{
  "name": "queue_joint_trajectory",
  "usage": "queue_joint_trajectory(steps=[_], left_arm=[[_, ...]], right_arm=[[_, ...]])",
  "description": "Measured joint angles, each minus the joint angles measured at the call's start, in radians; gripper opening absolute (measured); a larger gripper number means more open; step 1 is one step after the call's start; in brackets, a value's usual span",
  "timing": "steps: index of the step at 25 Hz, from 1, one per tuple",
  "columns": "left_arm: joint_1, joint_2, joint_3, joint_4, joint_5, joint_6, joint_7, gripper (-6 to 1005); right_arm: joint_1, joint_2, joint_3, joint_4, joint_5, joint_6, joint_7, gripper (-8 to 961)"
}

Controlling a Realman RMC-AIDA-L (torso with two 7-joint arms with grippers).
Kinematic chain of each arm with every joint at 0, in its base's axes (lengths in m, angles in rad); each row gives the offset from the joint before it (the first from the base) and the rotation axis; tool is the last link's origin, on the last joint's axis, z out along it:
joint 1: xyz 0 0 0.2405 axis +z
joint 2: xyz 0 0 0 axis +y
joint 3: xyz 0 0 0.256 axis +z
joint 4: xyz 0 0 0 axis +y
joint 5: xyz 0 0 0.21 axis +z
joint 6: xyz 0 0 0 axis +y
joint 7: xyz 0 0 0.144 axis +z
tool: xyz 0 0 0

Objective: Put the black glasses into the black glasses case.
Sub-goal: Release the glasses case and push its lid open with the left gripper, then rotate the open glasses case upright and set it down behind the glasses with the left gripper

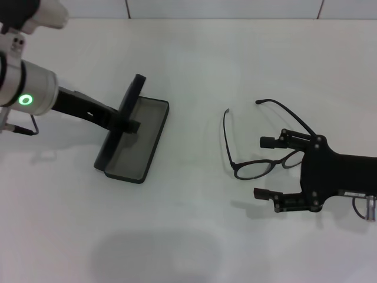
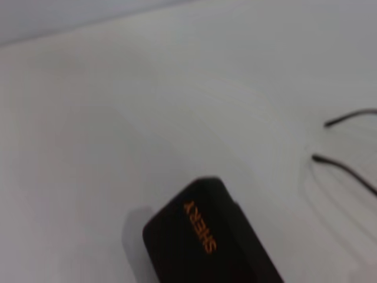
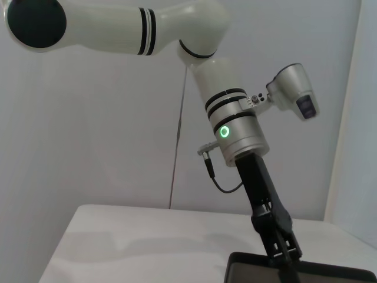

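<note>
Head view, case: the black glasses case (image 1: 138, 141) lies open on the white table (image 1: 194, 236), its lid standing upright, its flat grey-lined tray facing up.
Head view, left gripper: the left gripper (image 1: 125, 122) is closing around the raised lid.
Head view, glasses: the black glasses (image 1: 259, 144) rest on the table, well apart from the case, temple arms spread open.
Head view, right gripper: the right gripper (image 1: 266, 168) sits just beside the lenses, fingers spread wide, grasping nothing.
Left wrist view: the matte lid with orange lettering (image 2: 200, 227) fills the near corner; two thin temple tips (image 2: 347, 118) show farther off.
Right wrist view: the left arm (image 3: 235, 135) reaches down to the case's rounded rim (image 3: 294, 259).
Handling: the frame looks light, thin and fragile; grip it gently at the bridge or rim, not the springy temples.
</note>
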Motion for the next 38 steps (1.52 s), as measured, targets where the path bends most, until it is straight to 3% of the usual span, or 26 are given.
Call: queue_joint_trajectory(steps=[12, 17, 23, 38], left_arm=[[-0.01, 0.0, 0.06, 0.031, 0.055, -0.028, -0.021, 492], [-0.007, -0.002, 0.09, 0.062, 0.04, -0.035, 0.125, 398], [-0.013, 0.0, 0.194, 0.107, 0.0, -0.052, 0.304, 226], [-0.036, -0.002, 0.416, 0.137, -0.066, -0.105, 0.478, 211]], right_arm=[[-0.024, 0.008, 0.0, -0.006, 0.0, -0.008, 0.0, 855], [-0.037, 0.013, -0.002, -0.019, 0.0, -0.01, 0.0, 855], [-0.056, 0.021, -0.001, -0.023, 0.0, -0.011, -0.002, 854], [-0.102, 0.036, 0.0, -0.025, 0.001, -0.036, -0.025, 855]])
